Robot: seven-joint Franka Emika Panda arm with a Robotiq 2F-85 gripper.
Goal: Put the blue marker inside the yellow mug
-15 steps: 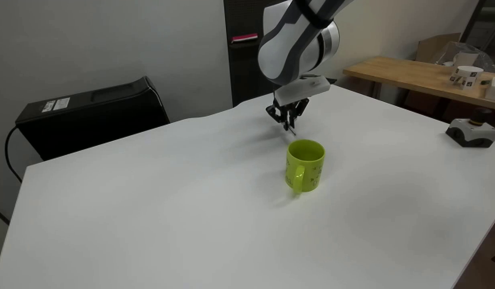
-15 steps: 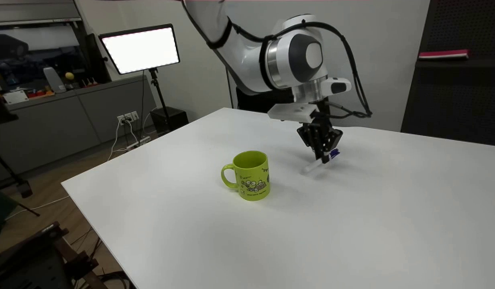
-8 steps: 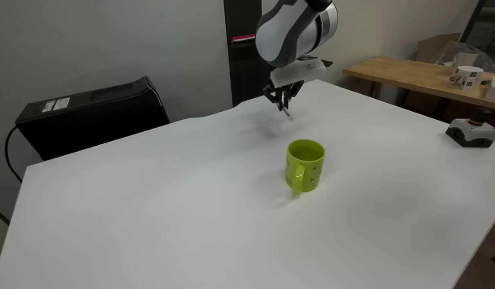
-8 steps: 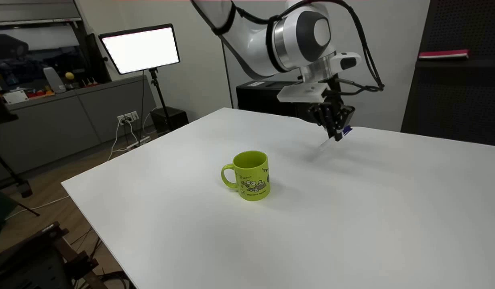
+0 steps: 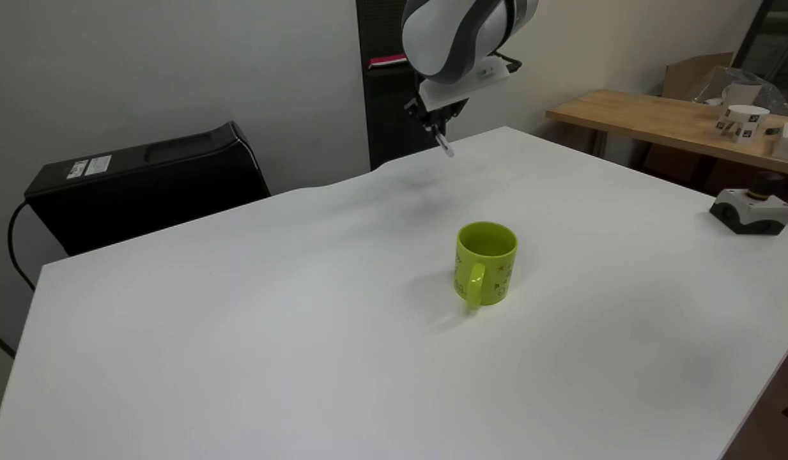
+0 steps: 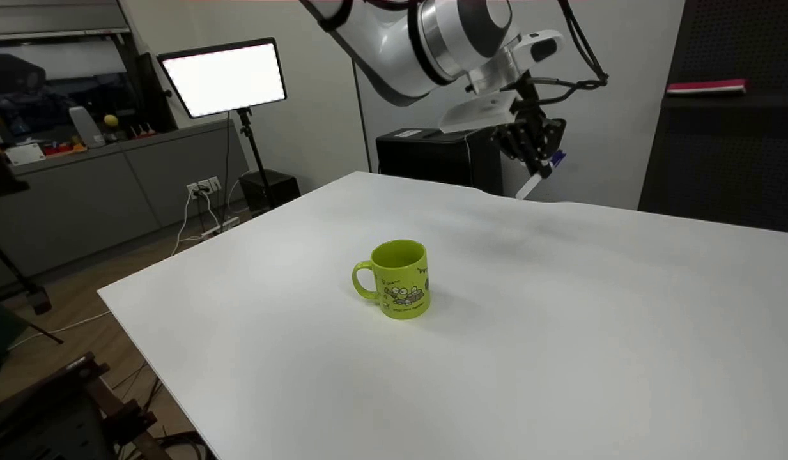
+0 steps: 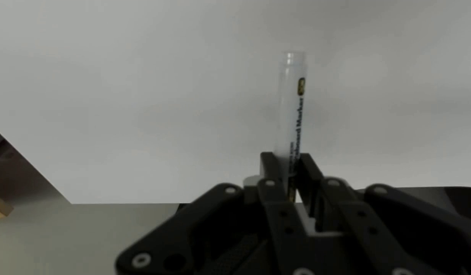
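The blue marker [image 6: 529,186], with a whitish barrel and a blue end, is held tilted in the air above the far part of the table. It also shows in an exterior view [image 5: 445,145] and in the wrist view [image 7: 292,110], its whitish end sticking out past the fingertips; its blue end is hidden there. My gripper [image 7: 288,158] is shut on the marker; it shows in both exterior views [image 5: 436,126] [image 6: 543,170]. The yellow mug [image 5: 496,275] stands upright on the table, nearer the cameras and lower than my gripper; it also shows in an exterior view [image 6: 400,291], its handle to the left.
The white table [image 5: 240,332] carries the mug. A black box [image 5: 151,185] stands behind its far edge. A grey box with a dark knob [image 5: 751,211] sits at the right. A wooden table [image 5: 649,128] is behind, and a lit panel [image 6: 224,78] stands off the table.
My gripper has risen from near the tabletop with the marker in it and moved back toward the wall. The marker is lifted well clear of the table. The mug has not moved.
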